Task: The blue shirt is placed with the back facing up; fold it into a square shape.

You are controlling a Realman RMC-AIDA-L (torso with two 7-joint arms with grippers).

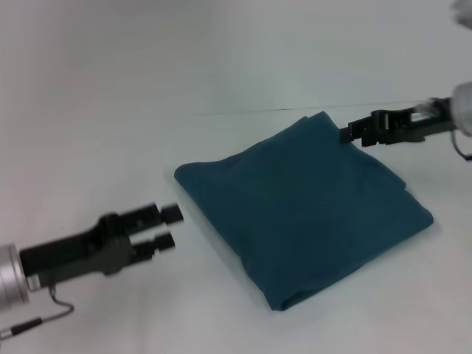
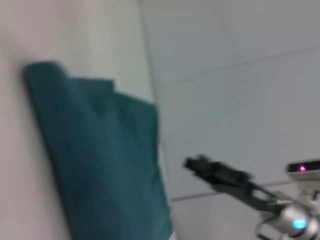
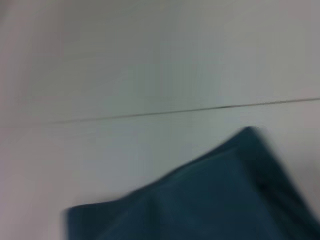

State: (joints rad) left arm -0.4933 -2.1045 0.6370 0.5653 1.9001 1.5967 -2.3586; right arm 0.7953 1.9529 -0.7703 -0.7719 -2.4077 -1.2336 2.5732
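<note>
The blue shirt (image 1: 302,206) lies folded into a rough square on the white table, plain side up, with no lettering showing. It also shows in the left wrist view (image 2: 100,160) and in the right wrist view (image 3: 220,200). My left gripper (image 1: 168,226) is open and empty, just off the shirt's near-left corner and apart from the cloth. My right gripper (image 1: 345,135) is beside the shirt's far corner, close to the cloth's edge. It also shows far off in the left wrist view (image 2: 191,163).
The white table (image 1: 110,110) spreads all around the shirt. A thin seam line (image 1: 258,110) crosses it behind the shirt. A thin cable (image 1: 51,313) hangs under my left arm.
</note>
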